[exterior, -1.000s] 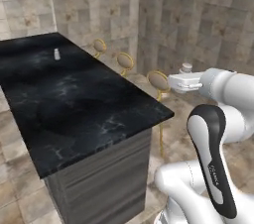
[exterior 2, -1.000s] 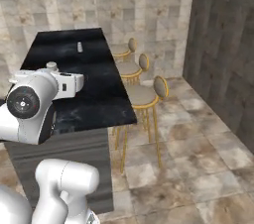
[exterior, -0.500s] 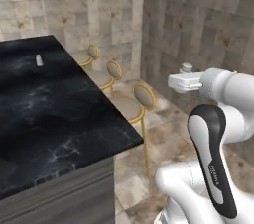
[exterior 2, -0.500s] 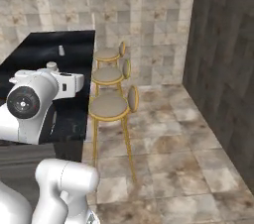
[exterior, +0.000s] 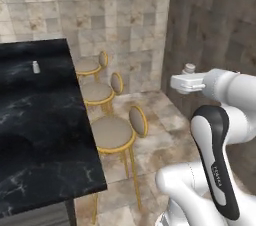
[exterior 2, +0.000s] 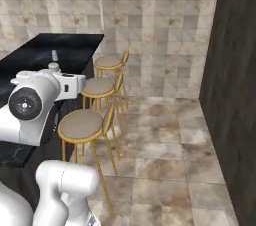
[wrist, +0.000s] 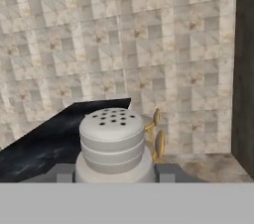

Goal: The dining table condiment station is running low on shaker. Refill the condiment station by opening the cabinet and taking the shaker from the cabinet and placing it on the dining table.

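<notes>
Fingers (wrist: 167, 172) clamp the shaker (wrist: 112, 141) upright in the gripper (wrist: 113, 173), over open tiled floor (exterior 2: 170, 155), beside three stools (exterior: 112, 132) lining the dining table (exterior: 35, 135) edge. Dark tiled wall (exterior 2: 237, 70) bounds the right. Since earlier, the views have swung right; the table sits further left.

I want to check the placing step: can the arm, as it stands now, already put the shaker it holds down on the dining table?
Probably not yet. The gripper holds the shaker out over the floor beside the stools, off the dining table. Nothing blocks the way.
</notes>
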